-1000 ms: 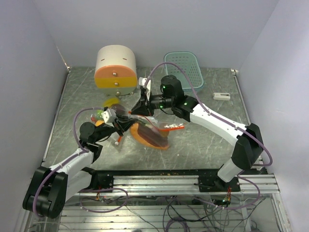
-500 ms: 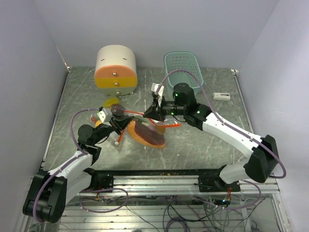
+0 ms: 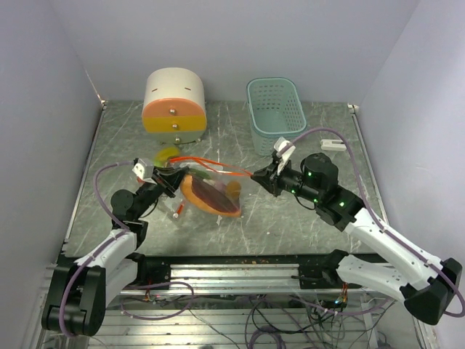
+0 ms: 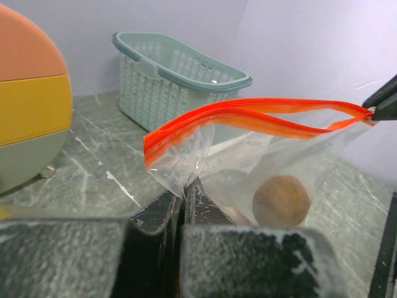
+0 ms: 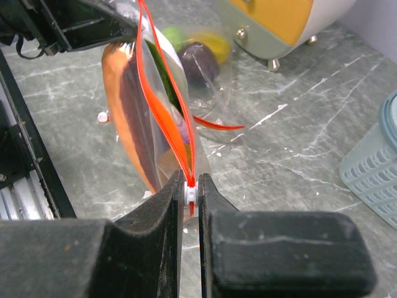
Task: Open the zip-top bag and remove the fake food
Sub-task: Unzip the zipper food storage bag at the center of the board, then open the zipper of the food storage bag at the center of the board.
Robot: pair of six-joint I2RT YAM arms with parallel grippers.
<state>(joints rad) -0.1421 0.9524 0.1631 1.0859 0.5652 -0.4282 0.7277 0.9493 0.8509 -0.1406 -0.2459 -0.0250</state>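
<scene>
The grey marbled table (image 3: 305, 218) carries everything. The left arm reaches in from the near left corner and the right arm from the near right corner, and they meet across the middle.

Towards the far left corner stands a round cream drawer box (image 3: 174, 98) with orange and yellow drawer fronts. A pale green basket (image 3: 275, 139) sits at the far edge, right of centre.

The zip-top bag (image 3: 218, 176) hangs stretched between the two arms over the middle of the table. Its orange-red zip strip runs from one gripper to the other, and the two sides of the strip are parted into a narrow mouth.

Most of the fake food (image 3: 211, 200) is inside the bag: a big orange piece, a dark red-purple one against it, a strip of green and a round brown ball (image 4: 281, 200). A yellow and lime-green piece (image 3: 168, 154) and a dark purple one (image 5: 198, 62) lie just in front of the drawer box. I cannot tell whether the bag's film covers them.

The left gripper (image 3: 171, 178) is clenched on the bag's left corner just below the zip. The right gripper (image 3: 258, 176) is pinched on the right end of the strip, with a small white tab (image 5: 191, 194) between its fingers.

A small white device (image 3: 334, 144) lies near the right edge.
</scene>
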